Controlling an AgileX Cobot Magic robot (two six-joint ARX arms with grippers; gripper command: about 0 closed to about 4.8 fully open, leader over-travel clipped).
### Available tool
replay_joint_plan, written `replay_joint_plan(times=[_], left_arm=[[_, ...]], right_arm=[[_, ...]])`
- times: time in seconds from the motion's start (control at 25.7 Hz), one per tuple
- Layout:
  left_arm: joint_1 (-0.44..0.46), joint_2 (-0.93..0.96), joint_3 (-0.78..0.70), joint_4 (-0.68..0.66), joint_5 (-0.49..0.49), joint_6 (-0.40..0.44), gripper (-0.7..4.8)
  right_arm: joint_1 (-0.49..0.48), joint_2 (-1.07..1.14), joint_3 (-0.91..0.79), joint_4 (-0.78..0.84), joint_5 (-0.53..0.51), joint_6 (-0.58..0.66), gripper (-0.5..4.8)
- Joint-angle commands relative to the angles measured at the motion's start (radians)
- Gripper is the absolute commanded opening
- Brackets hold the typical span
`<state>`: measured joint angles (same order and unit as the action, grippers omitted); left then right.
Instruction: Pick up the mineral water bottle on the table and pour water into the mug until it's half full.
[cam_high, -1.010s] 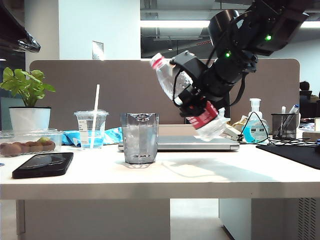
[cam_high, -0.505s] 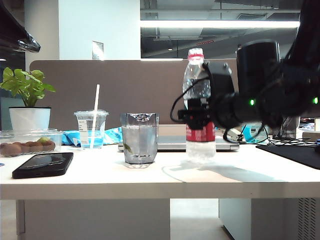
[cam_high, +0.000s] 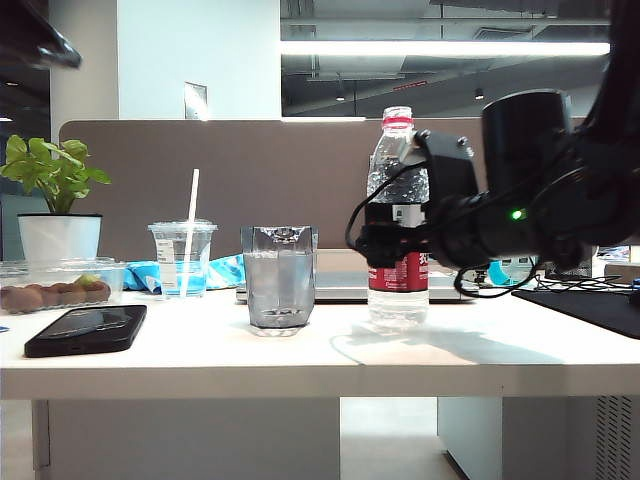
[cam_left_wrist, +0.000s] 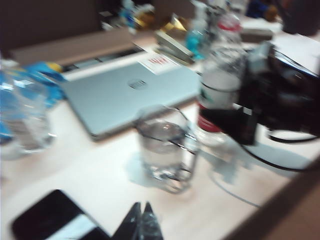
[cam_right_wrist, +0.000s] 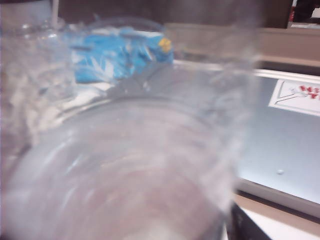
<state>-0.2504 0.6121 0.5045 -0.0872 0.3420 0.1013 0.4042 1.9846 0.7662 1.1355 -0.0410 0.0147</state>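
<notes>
Beside the mug (cam_high: 279, 278), right gripper (cam_high: 388, 245) flanks upright mineral water bottle (cam_high: 398, 215) (grip unclear); left gripper (cam_left_wrist: 141, 225) fingers together

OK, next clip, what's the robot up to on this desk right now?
The right gripper is at the mineral water bottle, which stands upright on the table to the right of the mug. Whether it's still gripped is unclear. The mug holds water, so the pour looks done. The left gripper hangs high up, away from the mug, holding nothing. A laptop lies behind them, a lidded cup with a straw and a phone to the left.
</notes>
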Motion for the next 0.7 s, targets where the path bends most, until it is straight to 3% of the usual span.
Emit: replay_joint_plan(times=[0.04, 0.23, 0.58, 0.62, 0.66, 0.7], left_arm=[[0.007, -0.071, 0.006, 0.002, -0.086, 0.004, -0.05], [0.020, -0.297, 0.006, -0.137, -0.097, 0.004, -0.05], [0.020, -0.528, 0.006, -0.299, -0.118, -0.004, -0.05], [0.020, -0.551, 0.006, -0.330, -0.145, -0.003, -0.05], [0.020, -0.573, 0.006, -0.357, -0.176, -0.003, -0.05], [0.020, -0.586, 0.006, -0.372, -0.199, -0.004, -0.05]], right_arm=[[0.001, -0.065, -0.064, 0.020, 0.021, -0.027, 4.79], [0.002, -0.240, -0.225, 0.022, 0.021, -0.026, 4.79], [0.002, -0.463, -0.401, 0.022, 0.019, -0.022, 4.68], [0.002, -0.490, -0.421, 0.022, 0.019, -0.014, 4.08], [0.002, -0.533, -0.449, 0.023, 0.019, -0.011, 2.72], [0.002, -0.560, -0.464, 0.022, 0.019, -0.011, 1.80]])
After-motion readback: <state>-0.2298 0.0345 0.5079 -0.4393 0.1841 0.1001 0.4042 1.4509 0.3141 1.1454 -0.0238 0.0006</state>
